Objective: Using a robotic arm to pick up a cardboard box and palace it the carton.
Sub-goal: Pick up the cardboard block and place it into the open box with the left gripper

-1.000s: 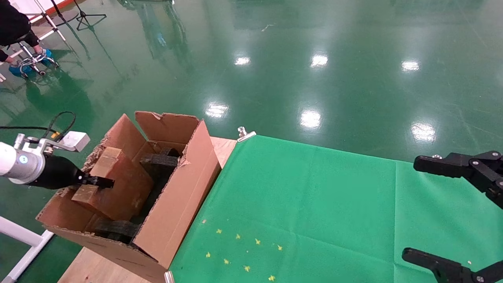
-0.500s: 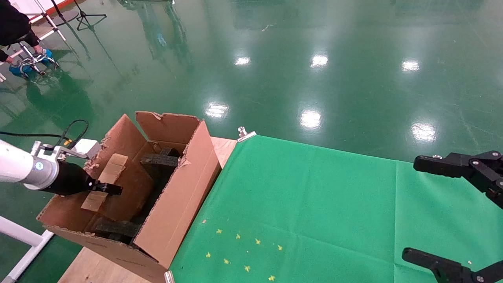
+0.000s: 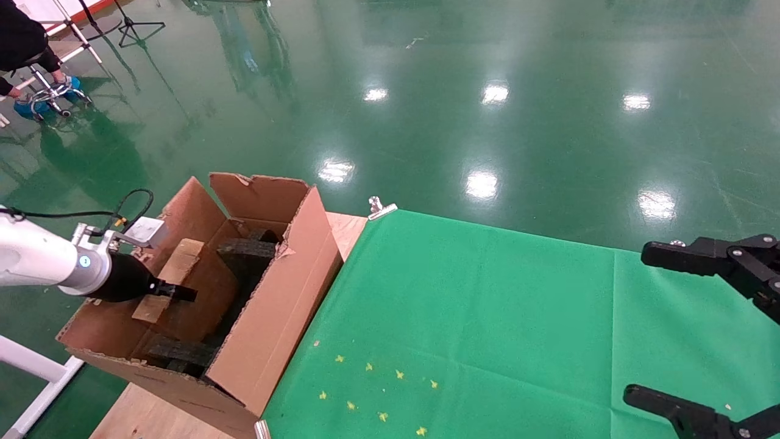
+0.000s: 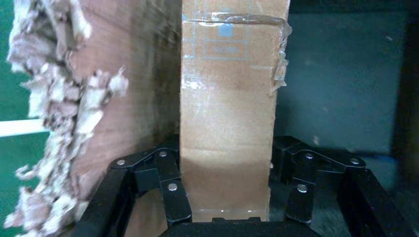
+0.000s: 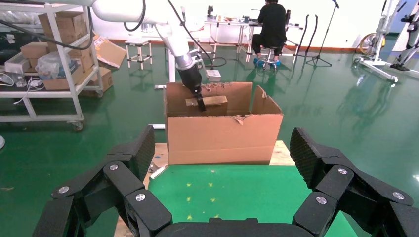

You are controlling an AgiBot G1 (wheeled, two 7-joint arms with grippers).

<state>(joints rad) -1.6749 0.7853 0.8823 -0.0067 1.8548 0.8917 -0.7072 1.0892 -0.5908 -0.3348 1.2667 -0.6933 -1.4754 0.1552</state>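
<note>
White glossy robotic arm (image 3: 36,262) reaches over left side of large brown corrugated carton (image 3: 274,311). Left gripper (image 3: 177,292), black, jaws pinching small reddish-brown taped cardboard box (image 3: 183,286) across its narrow faces. Box held tilted inside carton, against ragged left flap, above black foam blocks (image 3: 247,250). Carton sits on wooden worktop (image 3: 347,228) beside green cloth (image 3: 487,323). Right gripper (image 5: 222,187) parked over cloth, jaws spread wide.
</note>
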